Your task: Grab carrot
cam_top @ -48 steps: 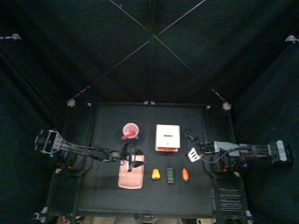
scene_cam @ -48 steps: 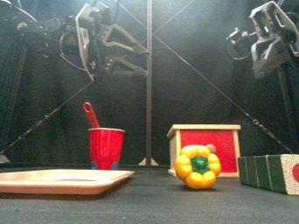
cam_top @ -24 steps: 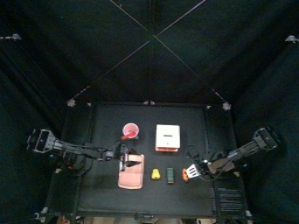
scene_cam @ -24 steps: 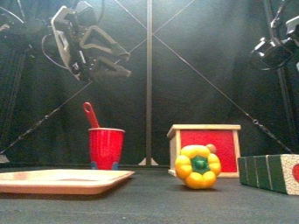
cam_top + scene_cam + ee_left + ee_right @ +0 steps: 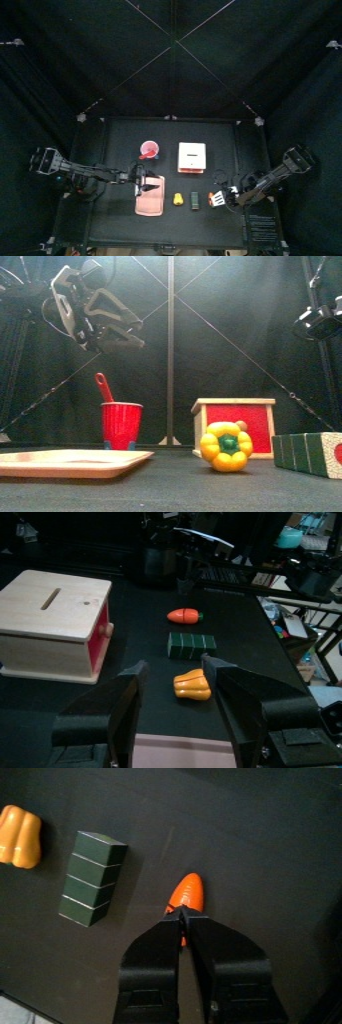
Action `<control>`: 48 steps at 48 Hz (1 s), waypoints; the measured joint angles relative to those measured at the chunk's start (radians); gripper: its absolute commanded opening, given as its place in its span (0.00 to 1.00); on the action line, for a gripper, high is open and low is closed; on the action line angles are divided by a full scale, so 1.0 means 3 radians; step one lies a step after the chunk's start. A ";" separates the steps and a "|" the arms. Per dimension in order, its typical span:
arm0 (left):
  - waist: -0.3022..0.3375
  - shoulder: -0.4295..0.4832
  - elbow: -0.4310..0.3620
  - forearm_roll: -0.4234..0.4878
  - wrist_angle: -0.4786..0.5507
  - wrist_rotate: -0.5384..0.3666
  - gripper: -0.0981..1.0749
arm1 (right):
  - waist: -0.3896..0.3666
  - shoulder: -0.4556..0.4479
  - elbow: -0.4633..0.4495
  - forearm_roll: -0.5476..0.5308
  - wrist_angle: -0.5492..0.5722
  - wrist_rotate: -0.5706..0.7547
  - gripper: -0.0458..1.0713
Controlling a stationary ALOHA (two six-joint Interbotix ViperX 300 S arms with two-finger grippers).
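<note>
Orange carrot (image 5: 189, 891), at right gripper (image 5: 181, 915) tips

Two black robot arms with jointed segments and looping cables; the left gripper (image 5: 171, 672) and right gripper (image 5: 183, 917) have matte black jaws.

No text, label, brand, number or sign can be read anywhere in these views. The wooden box (image 5: 54, 622) shows only a plain slot in its lid and a red side panel, the dark green block (image 5: 91, 878) beside it has pale lines and a red patch on one end, and the red cup (image 5: 122, 424) carries no print.
</note>
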 measured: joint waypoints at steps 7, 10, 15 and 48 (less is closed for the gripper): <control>0.0000 0.0010 0.0010 0.0000 0.0000 0.0000 0.80 | 0.0000 0.0153 -0.0005 0.0077 -0.0066 -0.0031 0.85; 0.0000 0.0015 0.0010 -0.0005 0.0000 0.0000 0.80 | 0.0010 0.0194 -0.0005 0.0082 -0.0097 -0.0036 0.87; 0.0000 0.0015 0.0010 0.0000 -0.0005 0.0000 0.80 | 0.0015 0.0271 -0.0005 0.0087 -0.0199 -0.0031 0.87; 0.0010 0.0015 0.0087 0.0000 0.0000 0.0000 0.80 | 0.0005 0.0706 0.0056 0.0281 -0.0583 -0.0031 0.86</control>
